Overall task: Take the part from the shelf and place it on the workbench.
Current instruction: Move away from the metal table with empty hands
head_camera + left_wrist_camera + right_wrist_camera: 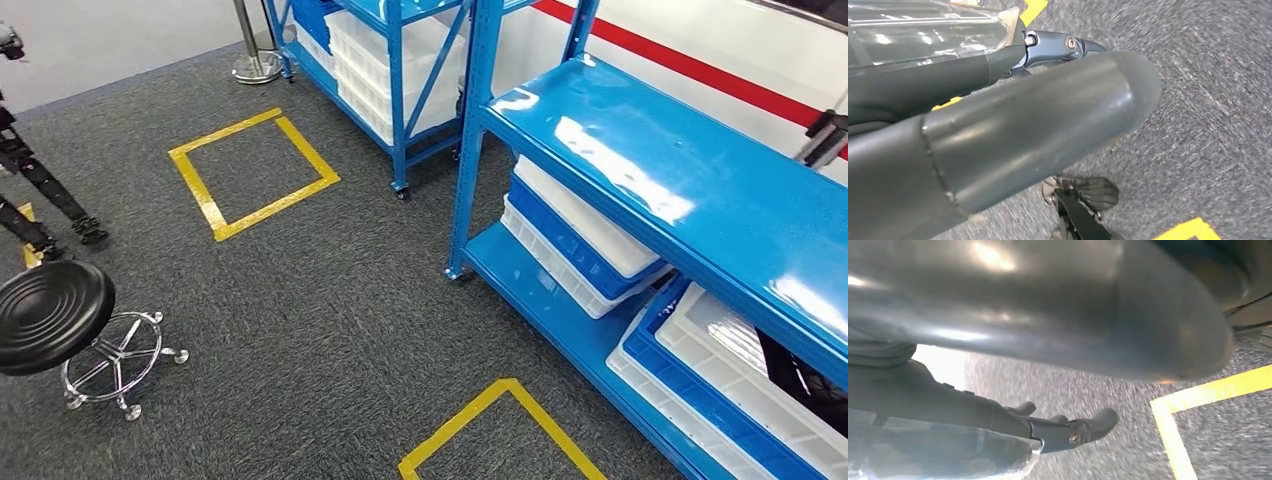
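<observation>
From the head view we see a blue shelf (640, 170) on the right, standing on grey carpet (330, 330). Its lower levels carry white and blue crates (585, 245), and one white crate (745, 360) at the right edge holds something dark (800, 375), but we cannot tell if this is the part. A second blue shelf (400, 60) with white crates stands further back. Yellow tape squares (255, 172) are marked on the carpet, and a black stool (50, 315) on wheels stands at the left.

In the left wrist view the left hand (1013, 135) hangs above the carpet; the thick thumb hides most of the fingers, so we cannot tell how they are set. In the right wrist view the right hand (1058, 425) has dark fingers (1103, 420) stretched out above the carpet with nothing between them, near a yellow tape line (1208, 390).
</observation>
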`<state>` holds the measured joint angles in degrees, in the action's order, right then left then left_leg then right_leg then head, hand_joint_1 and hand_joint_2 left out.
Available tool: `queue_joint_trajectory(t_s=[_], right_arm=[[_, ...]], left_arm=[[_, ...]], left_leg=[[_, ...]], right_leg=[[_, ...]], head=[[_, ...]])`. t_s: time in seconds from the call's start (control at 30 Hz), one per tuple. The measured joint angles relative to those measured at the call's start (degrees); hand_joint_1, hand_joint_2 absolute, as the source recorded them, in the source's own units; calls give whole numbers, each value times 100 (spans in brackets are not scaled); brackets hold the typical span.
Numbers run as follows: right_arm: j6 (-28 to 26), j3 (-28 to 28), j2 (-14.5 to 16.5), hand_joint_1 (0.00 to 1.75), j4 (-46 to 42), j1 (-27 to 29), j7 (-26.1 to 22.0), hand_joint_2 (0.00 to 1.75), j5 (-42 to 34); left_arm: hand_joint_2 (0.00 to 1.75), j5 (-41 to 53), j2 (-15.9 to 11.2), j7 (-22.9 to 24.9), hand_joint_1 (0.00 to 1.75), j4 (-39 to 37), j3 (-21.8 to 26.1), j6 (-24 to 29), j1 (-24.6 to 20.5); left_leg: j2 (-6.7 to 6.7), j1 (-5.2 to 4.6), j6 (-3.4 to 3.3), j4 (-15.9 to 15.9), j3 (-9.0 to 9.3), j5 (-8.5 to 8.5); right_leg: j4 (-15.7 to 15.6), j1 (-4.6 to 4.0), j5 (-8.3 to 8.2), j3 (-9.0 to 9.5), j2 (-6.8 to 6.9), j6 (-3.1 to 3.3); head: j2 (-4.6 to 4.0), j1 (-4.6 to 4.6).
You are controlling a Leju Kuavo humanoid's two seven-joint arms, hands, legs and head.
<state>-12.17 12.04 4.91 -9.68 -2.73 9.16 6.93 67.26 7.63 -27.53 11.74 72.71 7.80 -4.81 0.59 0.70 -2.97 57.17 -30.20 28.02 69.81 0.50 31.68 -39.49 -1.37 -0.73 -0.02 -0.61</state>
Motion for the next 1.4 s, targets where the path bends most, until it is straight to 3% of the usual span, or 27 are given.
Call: queue_joint_trajectory(t_s=[0.07,0.1,0.17,0.2,0.27,0.33,0.37,0.43,0.5,0.53,0.57,0.6,0.63,0.7,0.77,0.8,0.83,0.9,1.0,1.07,1.1,1.17,1.23,1.3,1.37,1.4], right_arm=[[0,0,-1,0,0,6,0,0,-5],[0,0,-2,0,0,12,0,0,-9],[-1,0,-4,0,0,14,0,0,-16],[-1,0,-4,0,0,3,0,0,-19],[-2,0,1,0,0,-15,0,0,-22],[1,0,0,0,0,-10,0,0,-13],[7,0,-3,0,0,-4,0,0,-2],[31,0,-14,0,0,-1,-4,0,28],[63,2,-18,0,0,-2,-23,0,55],[76,3,-17,0,0,-2,-36,0,68],[86,6,-18,0,0,-1,-46,0,81],[91,9,-19,0,0,3,-54,0,94],[92,13,-21,0,0,6,-58,0,108],[95,20,-22,0,0,3,-66,0,128],[95,24,-19,0,0,-10,-71,0,147],[96,26,-19,0,0,-11,-73,0,156],[96,28,-18,0,1,-2,-75,0,163],[96,33,-20,0,2,14,-76,0,169],[97,40,-22,0,2,-3,-80,0,180],[100,55,-23,0,2,-7,-86,0,199],[102,67,-25,0,2,-3,-87,0,211],[106,87,-31,0,2,6,-87,0,230],[109,99,-31,0,1,-11,-88,0,239],[114,112,-26,0,1,-27,-90,0,246],[117,117,-29,0,1,-18,-92,0,252],[118,117,-32,0,1,-15,-92,0,253]], left_arm=[[0,5,0,-4,0,0,0,-2,4],[0,8,1,-5,0,0,-1,-4,4],[0,12,3,-5,0,1,-2,-10,3],[0,12,2,-5,0,1,-2,-11,5],[0,13,-5,2,0,2,-2,-4,0],[0,12,-9,30,0,3,-2,7,-25],[0,10,-18,43,0,3,-2,7,-39],[0,-9,-32,42,0,3,-1,-29,-48],[0,-52,-44,4,0,2,7,-65,-31],[0,-76,-51,-14,0,2,13,-72,-20],[0,-93,-57,-25,0,2,17,-71,-12],[0,-102,-62,-28,0,2,21,-67,-9],[0,-108,-63,-29,0,2,23,-61,-8],[0,-110,-63,-29,0,2,26,-45,-8],[0,-110,-63,-28,0,3,30,-31,-7],[0,-110,-64,-27,0,3,32,-24,-8],[0,-111,-63,-27,0,4,34,-18,-12],[0,-114,-61,-27,0,4,37,-11,-21],[0,-121,-60,-27,0,4,46,-6,-5],[0,-130,-62,-26,0,4,58,5,5],[0,-134,-63,-26,0,4,62,10,6],[0,-145,-57,-34,0,4,62,15,5],[0,-162,-52,-50,0,7,63,15,7],[0,-172,-52,-66,0,9,64,16,0],[0,-172,-50,-80,0,9,64,16,-22],[0,-172,-48,-88,0,9,64,15,-30]], left_leg=[[170,-7,7,2,-8,9],[243,-4,18,3,-6,17],[374,-1,68,11,22,46],[436,-10,112,21,43,74],[546,-24,200,29,91,122],[650,5,275,20,133,150],[614,35,311,54,141,191],[331,83,356,419,4,461],[26,98,358,1165,-339,857],[-25,98,356,1493,-509,972],[-51,98,349,1663,-617,976],[-67,98,337,1621,-629,860],[-93,98,319,1382,-548,657],[-316,103,277,650,-258,238],[-504,93,256,226,-99,84],[-510,71,242,174,-86,85],[-433,56,213,157,-83,69],[-293,42,122,88,-66,11],[-48,28,32,37,-73,-27],[132,14,26,40,-84,-25],[211,13,31,42,-87,-22],[345,17,62,51,-72,-6],[462,-4,139,73,-47,39],[566,-13,220,81,-10,77],[632,32,292,84,34,105],[554,59,328,144,29,167]], right_leg=[[372,45,98,-175,56,-66],[250,73,27,-97,88,-125],[-462,128,-218,311,295,-236],[-799,128,-324,507,430,-253],[-1120,104,-418,686,567,-196],[-1130,83,-439,672,439,-101],[-1141,90,-447,675,379,-63],[-1162,119,-475,701,258,39],[-1164,93,-490,692,127,102],[-1162,72,-491,690,48,111],[-1160,55,-491,694,-36,112],[-1159,44,-491,704,-122,112],[-1158,39,-491,719,-204,111],[-1145,22,-488,734,-355,102],[-1133,5,-496,703,-482,63],[-1134,5,-508,675,-539,26],[-1144,17,-525,638,-592,-16],[-1027,21,-477,535,-451,-57],[-152,22,-56,84,-30,-1],[392,51,126,-163,48,-24],[395,67,100,-140,72,-69],[-221,109,-133,236,214,-186],[-909,108,-317,634,458,-216],[-1119,70,-350,732,512,-142],[-1133,70,-363,726,380,-53],[-1141,79,-371,734,318,-15]], head=[[0,-1],[0,-4],[0,-8],[0,-11],[0,15],[0,48],[0,50],[0,68],[0,85],[0,84],[0,84],[0,85],[0,84],[0,86],[0,86],[0,85],[0,85],[0,76],[1,35],[0,26],[0,22],[0,15],[1,8],[1,25],[0,43],[0,48]])
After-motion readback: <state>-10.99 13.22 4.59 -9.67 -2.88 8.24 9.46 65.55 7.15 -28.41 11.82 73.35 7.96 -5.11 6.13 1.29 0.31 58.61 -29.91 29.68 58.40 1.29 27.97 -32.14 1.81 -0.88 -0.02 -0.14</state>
